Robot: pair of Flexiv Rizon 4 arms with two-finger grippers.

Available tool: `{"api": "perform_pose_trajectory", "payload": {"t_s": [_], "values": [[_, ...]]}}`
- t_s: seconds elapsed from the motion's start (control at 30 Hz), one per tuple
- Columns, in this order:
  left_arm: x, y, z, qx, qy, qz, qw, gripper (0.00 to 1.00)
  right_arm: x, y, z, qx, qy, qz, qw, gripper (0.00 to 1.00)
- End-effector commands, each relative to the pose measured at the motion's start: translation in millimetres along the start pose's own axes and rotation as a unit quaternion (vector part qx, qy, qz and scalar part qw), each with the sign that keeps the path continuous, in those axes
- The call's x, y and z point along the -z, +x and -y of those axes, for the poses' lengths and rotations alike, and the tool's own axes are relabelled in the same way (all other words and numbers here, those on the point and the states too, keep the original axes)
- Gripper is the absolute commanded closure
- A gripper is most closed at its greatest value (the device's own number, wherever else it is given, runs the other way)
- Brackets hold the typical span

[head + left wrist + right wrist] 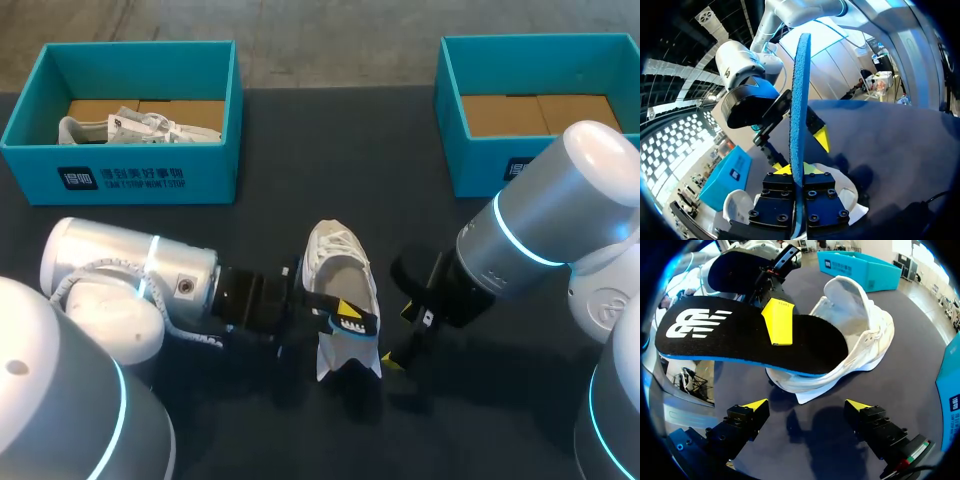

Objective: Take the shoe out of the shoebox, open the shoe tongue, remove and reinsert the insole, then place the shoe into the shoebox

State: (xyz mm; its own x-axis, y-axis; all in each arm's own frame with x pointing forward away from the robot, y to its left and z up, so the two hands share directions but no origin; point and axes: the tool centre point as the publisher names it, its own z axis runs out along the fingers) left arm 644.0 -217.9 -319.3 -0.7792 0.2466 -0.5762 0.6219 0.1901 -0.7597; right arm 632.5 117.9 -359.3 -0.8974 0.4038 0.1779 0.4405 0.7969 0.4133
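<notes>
A white shoe [338,262] lies on the dark table between my two arms, its opening facing up. My left gripper [340,315] is shut on a black insole with a blue edge [740,335], held upright at the shoe's opening. From the left wrist the insole [799,115] shows edge-on, clamped between the fingers [813,169]. My right gripper [807,407] stands open just beside the shoe [860,335] and the insole, touching nothing. In the head view my right gripper [410,340] sits to the shoe's right.
A teal shoebox [120,175] at the back left holds another white shoe [140,127]. A second teal shoebox [480,150] at the back right shows only its cardboard floor. A white sheet [810,396] pokes out from under the shoe.
</notes>
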Motion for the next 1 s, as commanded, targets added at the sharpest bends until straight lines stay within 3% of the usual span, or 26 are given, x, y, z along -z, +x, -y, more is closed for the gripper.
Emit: {"api": "perform_pose_trajectory", "payload": {"t_s": [0.03,1.0], "values": [[-1,3.4,-3,-0.003,0.007,0.011,1.000,1.00,-1,0.9,0.5,0.000,-0.001,0.000,1.000,0.00],[3,-1.7,-37,0.004,0.004,0.042,0.999,1.00,-1,0.9,0.5,0.000,-0.001,0.000,1.000,0.00]]}}
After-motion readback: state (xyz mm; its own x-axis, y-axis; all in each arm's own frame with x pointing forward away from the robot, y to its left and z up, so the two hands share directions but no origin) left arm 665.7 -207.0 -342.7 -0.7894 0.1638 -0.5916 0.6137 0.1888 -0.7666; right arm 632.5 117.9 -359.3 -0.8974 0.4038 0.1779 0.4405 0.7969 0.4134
